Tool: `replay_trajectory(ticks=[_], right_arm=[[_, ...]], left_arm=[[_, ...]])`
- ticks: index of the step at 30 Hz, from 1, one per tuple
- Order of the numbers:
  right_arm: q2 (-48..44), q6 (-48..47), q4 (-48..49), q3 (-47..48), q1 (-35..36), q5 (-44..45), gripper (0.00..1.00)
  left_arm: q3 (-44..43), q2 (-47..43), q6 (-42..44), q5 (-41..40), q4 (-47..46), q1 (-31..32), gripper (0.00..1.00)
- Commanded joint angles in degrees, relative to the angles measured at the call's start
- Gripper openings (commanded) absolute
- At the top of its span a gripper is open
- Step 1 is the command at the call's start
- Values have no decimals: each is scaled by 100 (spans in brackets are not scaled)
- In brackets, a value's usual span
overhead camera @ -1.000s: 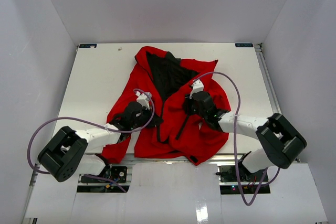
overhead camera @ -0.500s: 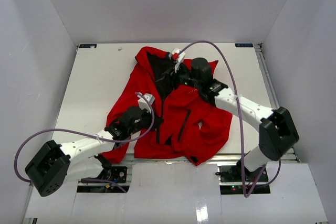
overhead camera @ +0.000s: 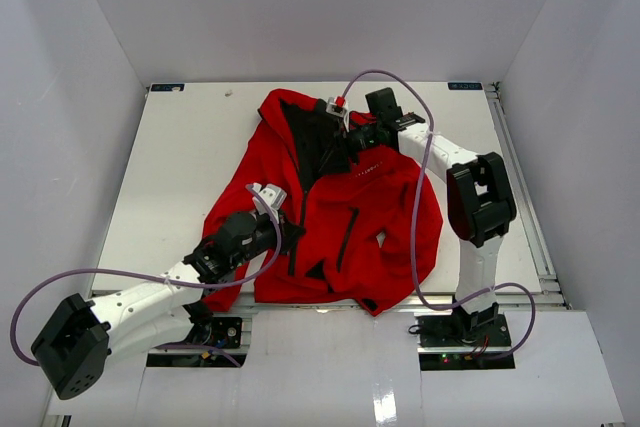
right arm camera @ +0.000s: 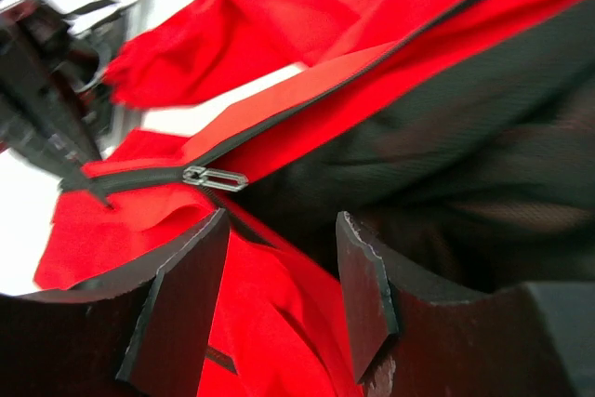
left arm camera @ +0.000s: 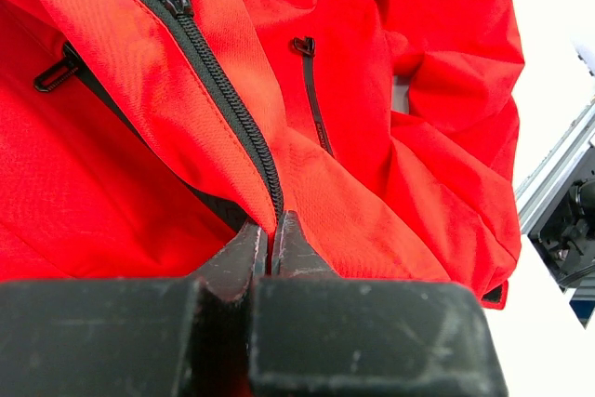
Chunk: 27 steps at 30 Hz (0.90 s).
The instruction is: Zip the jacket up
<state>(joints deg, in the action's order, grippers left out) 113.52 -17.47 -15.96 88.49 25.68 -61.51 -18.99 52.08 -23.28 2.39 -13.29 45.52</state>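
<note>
The red jacket [overhead camera: 380, 217] lies spread on the white table, its black lining [overhead camera: 315, 137] showing at the open collar. The dark front zipper [left arm camera: 218, 81] runs from my left gripper [left arm camera: 272, 241] up the front. That gripper is shut on the zipper's bottom end at the hem; it also shows in the top view [overhead camera: 288, 235]. My right gripper [right arm camera: 284, 230] is open over the collar, red fabric and lining [right arm camera: 465, 137] below it. The silver zipper pull [right arm camera: 216, 177] lies just beyond its left fingertip [right arm camera: 200, 258]. In the top view the right gripper [overhead camera: 342, 145] is at the upper chest.
The pocket zip [left arm camera: 311, 90] lies right of the front zipper. The table's metal rail [left arm camera: 558, 202] runs past the jacket's hem. White walls enclose the table [overhead camera: 180, 167]. Purple cables [overhead camera: 420, 207] loop from both arms over the jacket.
My right gripper has moved from the jacket's middle up to the collar, and the right front panel now lies flatter. My left arm has stretched out, still holding the hem.
</note>
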Motion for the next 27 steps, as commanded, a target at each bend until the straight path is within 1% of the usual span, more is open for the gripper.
replay_trajectory(ticks=[1,5,8,15,17,20,23,27], right_arm=[[315,-603,-734,493,25,-1040,56],[536,-520,-827,714,41,-1266,53],[714,-248,-722,915,105,-1179,49],[1007,855,319,1133,301,-752,46],[1017,820,322,1095,367,-772,46],[936,689,322,810,482,-698,42],[748,467,331,461,562,-881,35],[546,378,463,35,596,-973,35]], left_arm=[[67,36,125,190,-160,27,0],[77,31,133,242,-228,27,0],[66,44,143,300,-244,24,0],[107,-44,148,364,-253,27,0],[115,-97,148,338,-247,27,0],[106,-119,145,332,-253,27,0],[88,-66,148,350,-253,27,0],[80,-69,157,347,-251,27,0]])
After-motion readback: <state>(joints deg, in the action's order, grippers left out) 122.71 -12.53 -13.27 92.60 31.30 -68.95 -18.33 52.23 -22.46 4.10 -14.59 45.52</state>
